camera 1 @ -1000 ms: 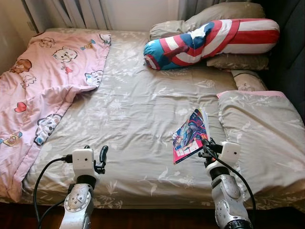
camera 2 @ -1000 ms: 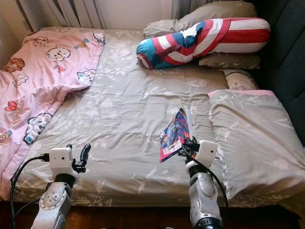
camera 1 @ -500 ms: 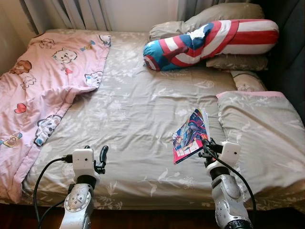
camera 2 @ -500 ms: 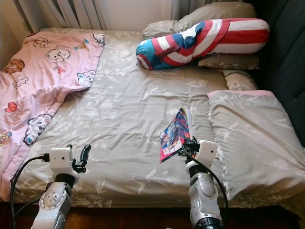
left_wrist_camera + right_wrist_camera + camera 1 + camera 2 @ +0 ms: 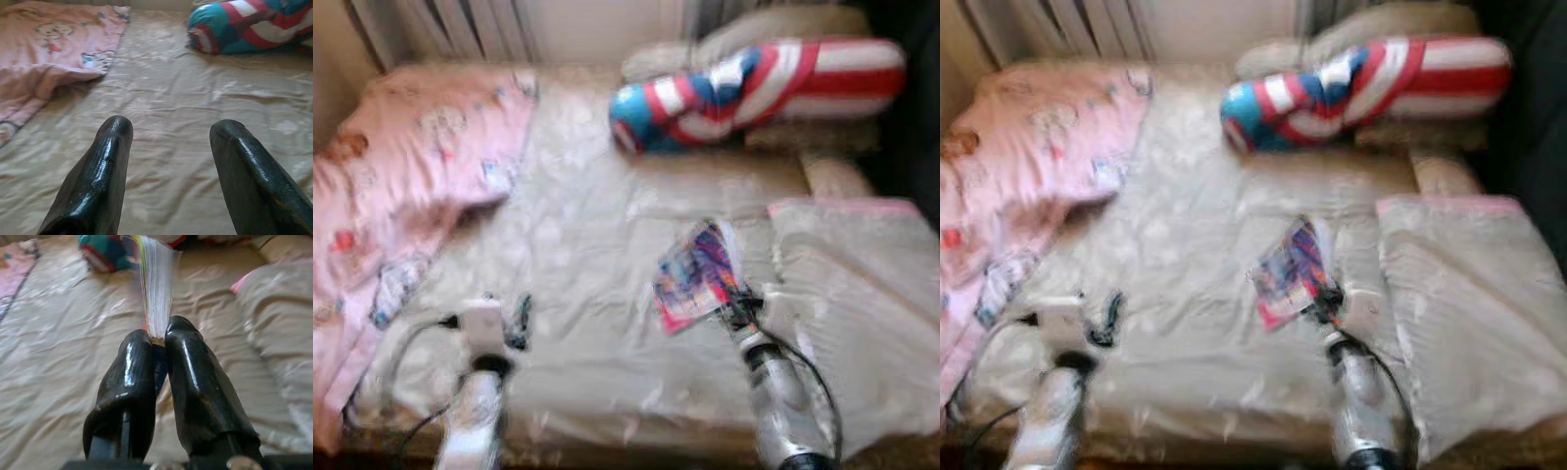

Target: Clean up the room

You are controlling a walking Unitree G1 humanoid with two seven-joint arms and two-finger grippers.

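A colourful comic book [image 5: 697,276] is held up off the grey floral bedsheet [image 5: 587,245], pinched at its lower edge by my right gripper [image 5: 736,297]. In the right wrist view the two black fingers [image 5: 188,362] are shut on the book's white page edges [image 5: 157,289]. My left gripper [image 5: 519,318] hovers well above the sheet near the bed's front edge, open, with nothing between its fingers [image 5: 105,166]. Both eye views are blurred.
A pink cartoon blanket [image 5: 401,186] covers the bed's left side. A red, white and blue bolster [image 5: 754,83] lies at the head with grey pillows behind it. A grey pillow [image 5: 857,294] sits on the right. A dark headboard [image 5: 1538,147] is at far right.
The whole picture has blurred and shifted, so the camera has moved. The book, still in my right gripper, sits a little further left and higher. The left arm holds about the same pose.
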